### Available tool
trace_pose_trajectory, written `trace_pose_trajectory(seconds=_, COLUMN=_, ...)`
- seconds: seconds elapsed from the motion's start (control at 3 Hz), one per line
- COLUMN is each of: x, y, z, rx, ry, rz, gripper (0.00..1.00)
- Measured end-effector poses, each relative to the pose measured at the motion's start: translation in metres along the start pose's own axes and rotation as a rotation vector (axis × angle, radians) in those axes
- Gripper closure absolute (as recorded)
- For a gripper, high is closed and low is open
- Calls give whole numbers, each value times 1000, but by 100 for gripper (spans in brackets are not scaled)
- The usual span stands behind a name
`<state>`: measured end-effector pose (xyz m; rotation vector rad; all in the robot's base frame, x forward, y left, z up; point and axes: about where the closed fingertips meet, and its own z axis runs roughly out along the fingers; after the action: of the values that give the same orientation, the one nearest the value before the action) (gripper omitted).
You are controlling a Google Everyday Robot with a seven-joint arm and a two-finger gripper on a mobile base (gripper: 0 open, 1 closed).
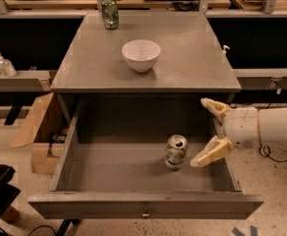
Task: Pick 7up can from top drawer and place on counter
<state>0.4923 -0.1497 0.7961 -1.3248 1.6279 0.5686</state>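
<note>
Cream-coloured and two-fingered, the robot's gripper (198,132) comes in from the right across the right-hand wall of the wide grey metal top drawer (143,205). It is released, its fingers spread far apart with nothing between them. The spread looks meant to leave a gap wider than the can's body, and the sideways, low approach suits a grasp around the can's side rather than from its top. The drawer stands pulled well out from under the broad flat grey counter (183,63), which leaves its floor open to the arm. The small whitish-silver 7up can (175,152) with green and red markings stands upright on that floor, right of the middle and toward the front panel. It lies just to the left of the gripper. The nearer, lower finger's tip (197,160) is just beside the can's right side and seems not to touch it, and the other finger (213,105) sits farther back. The can is therefore outside the gap, not yet between the fingers. On the counter a white round bowl (141,54) sits near the middle and a darker green can (110,12) stands at the far edge, with bare surface to the right, by my reading room enough for the can.
</note>
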Motion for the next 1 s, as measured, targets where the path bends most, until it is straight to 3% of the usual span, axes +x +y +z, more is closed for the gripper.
trace_pose_trajectory(seconds=0.33, x=17, y=12, z=28, rx=-40, ry=-36, rz=16, gripper=0)
trace_pose_trajectory(seconds=1.0, x=55, y=3, z=89, rx=-93, ry=-129, rz=-14, gripper=0)
